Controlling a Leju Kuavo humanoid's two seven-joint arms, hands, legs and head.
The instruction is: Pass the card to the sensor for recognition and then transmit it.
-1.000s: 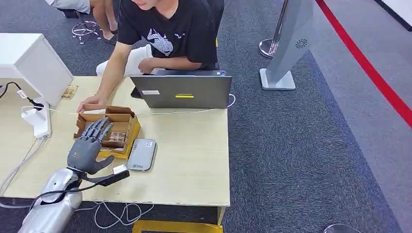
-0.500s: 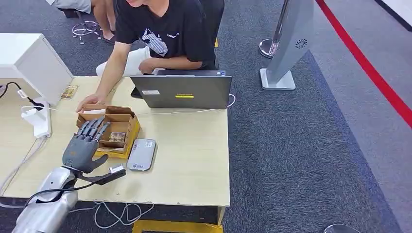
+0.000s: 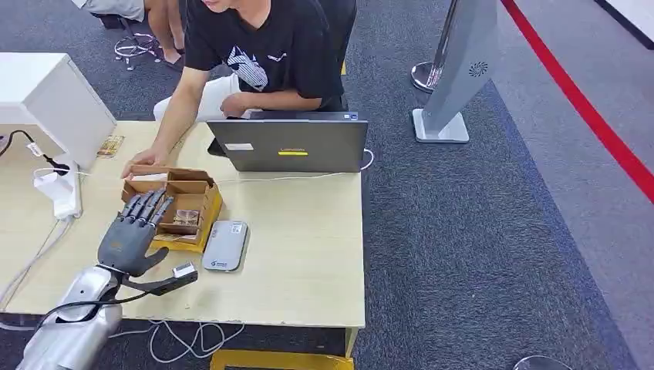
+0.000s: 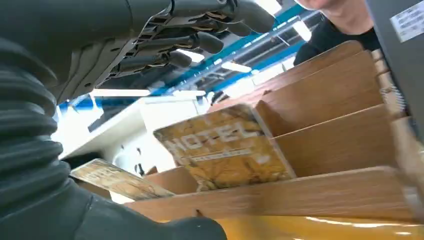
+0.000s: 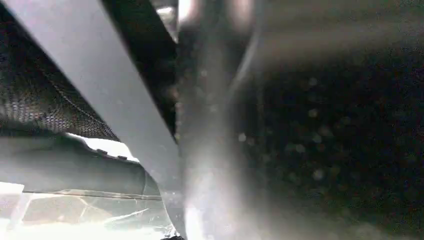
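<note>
At the far left of the tabletop (image 3: pixel 308 254), a white box (image 3: pixel 54 96) and a charger block (image 3: pixel 58 189) sit as they did a second ago. The left hand (image 3: pixel 131 231) has drawn back toward the near edge and a little left over the last second. Its fingers (image 3: pixel 146 204) are spread flat and apart, holding nothing, their tips over the near-left rim of the cardboard box (image 3: pixel 173 204).

In the left wrist view the fingers hang above the box's dividers, and a card (image 4: pixel 225 150) printed HOTEL stands tilted in one compartment, untouched. A second card (image 4: pixel 117 180) leans beside it. So the pickup is not yet made; I judge the hand is re-aiming for a grasp.

A person's hand (image 3: pixel 143 162) rests at the far-left corner of the box, unchanged. Just right of the box lies the grey sensor (image 3: pixel 225 245), flat on the tabletop and close at hand for the scan. Farther right and far stands a laptop (image 3: pixel 289 145).

I cannot tell the state of the right hand; its wrist view is blurred.
</note>
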